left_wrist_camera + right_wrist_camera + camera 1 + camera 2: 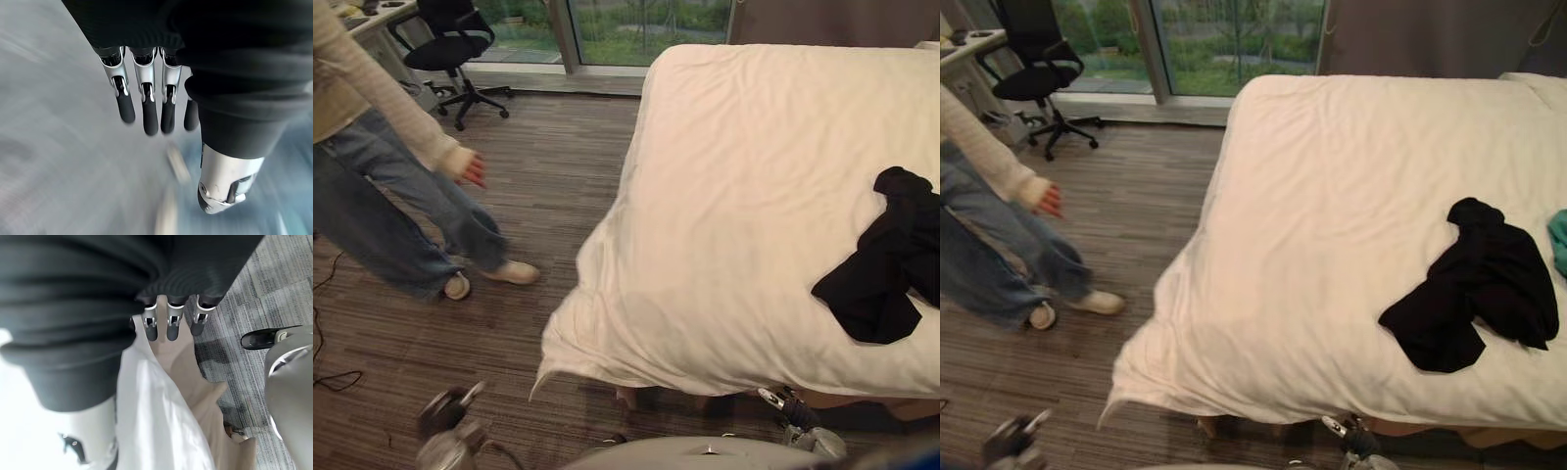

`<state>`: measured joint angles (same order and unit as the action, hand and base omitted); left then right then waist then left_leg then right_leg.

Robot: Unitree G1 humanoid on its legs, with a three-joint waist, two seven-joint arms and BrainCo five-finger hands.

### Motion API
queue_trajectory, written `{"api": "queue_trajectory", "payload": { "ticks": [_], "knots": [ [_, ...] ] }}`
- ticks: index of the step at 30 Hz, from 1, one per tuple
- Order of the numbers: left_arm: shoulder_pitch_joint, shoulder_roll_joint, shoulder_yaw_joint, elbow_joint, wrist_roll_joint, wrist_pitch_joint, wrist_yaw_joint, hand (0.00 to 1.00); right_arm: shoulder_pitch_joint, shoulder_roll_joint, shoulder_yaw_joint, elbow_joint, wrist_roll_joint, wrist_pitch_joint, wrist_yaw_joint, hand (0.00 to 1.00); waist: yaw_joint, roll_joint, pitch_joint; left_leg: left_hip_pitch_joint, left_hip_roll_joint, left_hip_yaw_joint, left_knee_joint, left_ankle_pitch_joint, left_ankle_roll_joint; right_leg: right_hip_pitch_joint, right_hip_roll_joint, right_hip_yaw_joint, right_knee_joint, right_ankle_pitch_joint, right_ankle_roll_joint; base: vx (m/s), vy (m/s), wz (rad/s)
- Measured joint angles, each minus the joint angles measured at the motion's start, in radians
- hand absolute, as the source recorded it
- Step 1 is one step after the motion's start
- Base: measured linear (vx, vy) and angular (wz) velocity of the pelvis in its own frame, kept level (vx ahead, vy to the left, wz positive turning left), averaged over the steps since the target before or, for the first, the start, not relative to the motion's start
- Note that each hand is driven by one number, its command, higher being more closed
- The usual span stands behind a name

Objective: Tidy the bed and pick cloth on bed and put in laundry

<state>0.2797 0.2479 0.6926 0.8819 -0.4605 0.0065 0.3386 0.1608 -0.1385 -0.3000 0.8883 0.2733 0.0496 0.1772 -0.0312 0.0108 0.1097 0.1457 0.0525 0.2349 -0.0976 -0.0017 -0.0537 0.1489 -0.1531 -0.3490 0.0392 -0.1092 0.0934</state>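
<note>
Here, crumpled black cloth (1477, 292), on white bed (1332, 215)

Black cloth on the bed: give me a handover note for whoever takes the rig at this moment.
Left hand: open, empty, low, left of the white duvet's hanging corner.
Right hand: low at the duvet's near edge; grip cannot be told.
Black cloth: crumpled on the duvet's right side, untouched. A teal cloth lies just beyond it.
Done: nothing evident; the duvet's near-left corner hangs rumpled.
Left: straighten the duvet, pick up both cloths, take them to laundry.
Note: a person is mid-stride left of the duvet.
</note>
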Motion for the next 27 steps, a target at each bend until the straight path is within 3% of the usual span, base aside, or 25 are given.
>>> {"api": "queue_trajectory", "payload": {
  "ticks": [3, 6, 9, 10, 11, 15, 20, 27],
  "knots": [
    [0.042, -0.018, 0.143, 0.121, -0.03, 0.066, 0.018, 0.0, -0.005, -0.006, -0.055, 0.062, -0.003, -0.022, 0.026, 0.0, 0.04, -0.01, -0.004, 0.002, -0.007, -0.008, -0.004, 0.003, 0.004, 0.012, -0.006, -0.021, -0.015, 0.008, 0.002, -0.08, 0.01, 0.13],
    [0.07, -0.041, 0.155, 0.136, 0.034, 0.066, -0.012, 0.0, -0.011, -0.03, -0.053, 0.075, -0.003, -0.022, 0.059, 0.0, 0.049, -0.014, -0.006, 0.009, -0.015, -0.027, -0.006, 0.005, 0.007, 0.033, -0.012, -0.031, -0.026, 0.01, 0.006, -0.07, 0.015, 0.21],
    [0.081, -0.064, 0.14, 0.143, 0.116, 0.005, -0.101, 0.0, -0.055, -0.051, -0.053, 0.104, -0.002, -0.024, 0.069, 0.0, 0.05, -0.014, -0.008, 0.008, -0.018, -0.026, -0.007, 0.006, 0.008, 0.033, -0.015, -0.037, -0.029, 0.011, 0.008, -0.06, 0.017, 0.01],
    [0.066, -0.08, 0.11, 0.142, 0.131, -0.058, -0.145, 0.0, -0.078, -0.056, -0.053, 0.123, -0.002, -0.03, 0.078, 0.0, 0.05, -0.013, -0.008, 0.007, -0.02, -0.027, -0.007, 0.006, 0.006, 0.033, -0.016, -0.042, -0.032, 0.014, 0.007, -0.05, 0.011, 0.0],
    [0.059, -0.085, 0.086, 0.142, 0.131, -0.08, -0.161, 0.0, -0.082, -0.057, -0.053, 0.132, -0.002, -0.034, 0.08, 0.0, 0.05, -0.012, -0.008, 0.006, -0.02, -0.027, -0.007, 0.006, 0.006, 0.033, -0.016, -0.043, -0.033, 0.014, 0.006, -0.05, 0.013, 0.02],
    [-0.02, -0.129, -0.113, 0.084, 0.128, -0.19, -0.252, 0.0, -0.089, -0.052, -0.047, 0.151, 0.0, -0.037, 0.076, 0.0, 0.047, -0.013, -0.007, -0.006, -0.025, -0.036, -0.008, 0.008, 0.007, 0.032, -0.019, -0.054, -0.041, 0.019, 0.011, 0.0, 0.005, 0.05],
    [-0.08, -0.158, -0.257, 0.014, 0.129, -0.21, -0.289, 0.0, -0.11, -0.017, -0.039, 0.151, 0.019, -0.029, 0.034, 0.0, 0.036, -0.023, -0.008, -0.005, -0.03, -0.035, -0.008, 0.012, 0.013, 0.036, -0.018, -0.057, -0.041, 0.023, 0.014, 0.07, 0.002, 0.0],
    [-0.096, -0.147, -0.269, -0.047, 0.04, -0.211, -0.239, 0.0, -0.155, -0.017, -0.041, 0.144, 0.037, -0.003, 0.0, 0.0, 0.031, -0.036, 0.034, 0.013, -0.034, -0.016, -0.007, 0.009, 0.009, 0.065, -0.024, -0.051, -0.059, 0.027, 0.017, 0.04, 0.001, -0.01]
  ]
}}
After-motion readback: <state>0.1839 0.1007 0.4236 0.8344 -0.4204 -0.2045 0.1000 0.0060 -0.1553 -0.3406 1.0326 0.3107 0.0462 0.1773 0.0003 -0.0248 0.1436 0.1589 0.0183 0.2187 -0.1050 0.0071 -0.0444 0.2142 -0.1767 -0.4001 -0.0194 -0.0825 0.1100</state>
